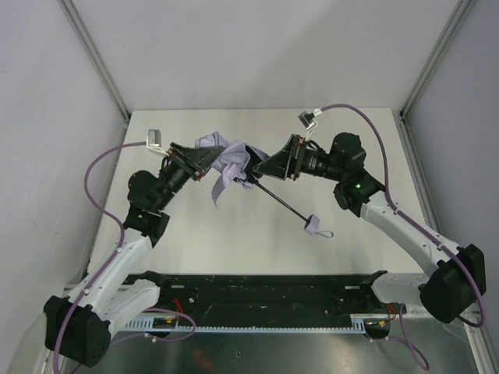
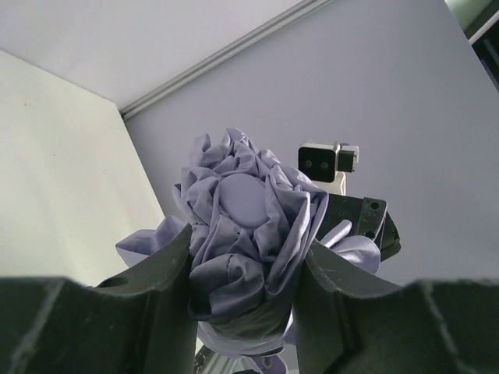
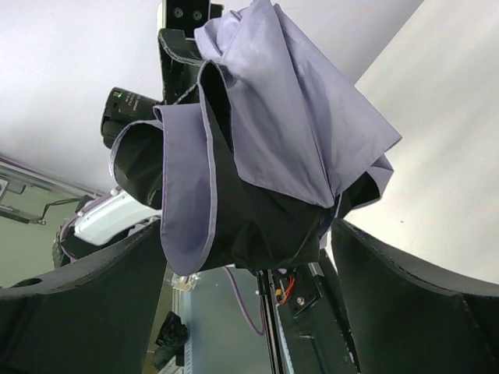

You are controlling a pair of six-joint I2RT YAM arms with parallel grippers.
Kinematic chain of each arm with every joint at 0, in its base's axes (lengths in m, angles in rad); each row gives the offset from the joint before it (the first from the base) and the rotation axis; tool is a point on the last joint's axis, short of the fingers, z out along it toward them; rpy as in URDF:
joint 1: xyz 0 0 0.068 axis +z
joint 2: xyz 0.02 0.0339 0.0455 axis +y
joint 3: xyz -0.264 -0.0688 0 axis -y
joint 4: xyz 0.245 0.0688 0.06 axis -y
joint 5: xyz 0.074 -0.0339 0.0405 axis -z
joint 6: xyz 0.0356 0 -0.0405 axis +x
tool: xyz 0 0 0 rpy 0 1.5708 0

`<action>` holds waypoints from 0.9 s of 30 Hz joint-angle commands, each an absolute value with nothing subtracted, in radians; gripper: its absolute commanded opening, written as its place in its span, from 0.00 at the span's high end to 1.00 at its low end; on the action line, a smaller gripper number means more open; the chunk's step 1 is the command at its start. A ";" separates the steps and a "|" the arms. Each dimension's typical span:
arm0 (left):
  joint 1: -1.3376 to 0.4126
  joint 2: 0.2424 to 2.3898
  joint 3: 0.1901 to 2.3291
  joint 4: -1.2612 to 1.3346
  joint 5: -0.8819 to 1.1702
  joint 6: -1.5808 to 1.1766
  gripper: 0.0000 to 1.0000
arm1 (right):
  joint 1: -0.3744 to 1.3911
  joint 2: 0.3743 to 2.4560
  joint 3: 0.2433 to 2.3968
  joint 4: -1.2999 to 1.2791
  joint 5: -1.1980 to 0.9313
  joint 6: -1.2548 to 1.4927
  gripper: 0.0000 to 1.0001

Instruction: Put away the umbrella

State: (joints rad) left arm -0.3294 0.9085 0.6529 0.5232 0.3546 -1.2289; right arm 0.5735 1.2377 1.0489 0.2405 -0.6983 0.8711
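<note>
The umbrella (image 1: pixel 230 160) hangs in the air between my two grippers, its pale lavender canopy bunched up. Its thin black shaft (image 1: pixel 281 201) slants down to the right and ends at the small handle (image 1: pixel 313 224) with its wrist loop, just above the table. My left gripper (image 1: pixel 209 160) is shut on the canopy's top end; in the left wrist view the crumpled fabric (image 2: pixel 245 202) is squeezed between its jaws (image 2: pixel 245 273). My right gripper (image 1: pixel 263 167) stands open around the canopy's lower end. The fabric (image 3: pixel 296 117) hangs loose between its wide jaws (image 3: pixel 249 265).
The white table (image 1: pixel 234 249) is boxed in by grey walls on the left, back and right. A black rail (image 1: pixel 265 290) runs along its near edge between the arm bases. Purple cables loop off both wrists.
</note>
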 commanded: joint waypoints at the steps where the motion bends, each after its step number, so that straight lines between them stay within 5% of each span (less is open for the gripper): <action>1: -0.335 0.895 0.680 0.632 0.306 -1.206 1.00 | 0.568 1.246 1.056 0.298 -0.717 0.905 0.11; 8: -0.340 0.871 0.646 0.632 0.206 -1.214 1.00 | 0.526 1.177 1.055 0.256 -0.694 0.901 0.04; 18: -0.341 0.861 0.684 0.641 0.145 -1.272 1.00 | 0.196 1.007 0.982 -0.091 -0.426 0.967 0.01; 22: -0.341 0.848 0.697 0.661 0.138 -1.333 1.00 | 0.172 1.113 0.804 0.193 -0.593 1.243 0.03; 27: -0.341 0.851 0.717 0.702 0.116 -1.418 1.00 | 0.356 1.261 0.628 0.711 -0.603 1.596 0.06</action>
State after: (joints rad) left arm -0.3355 0.8806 0.6399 0.5644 0.1593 -1.3190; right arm 0.2184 1.1767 0.7223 0.3016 -0.5560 1.2602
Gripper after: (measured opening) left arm 0.451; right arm 0.947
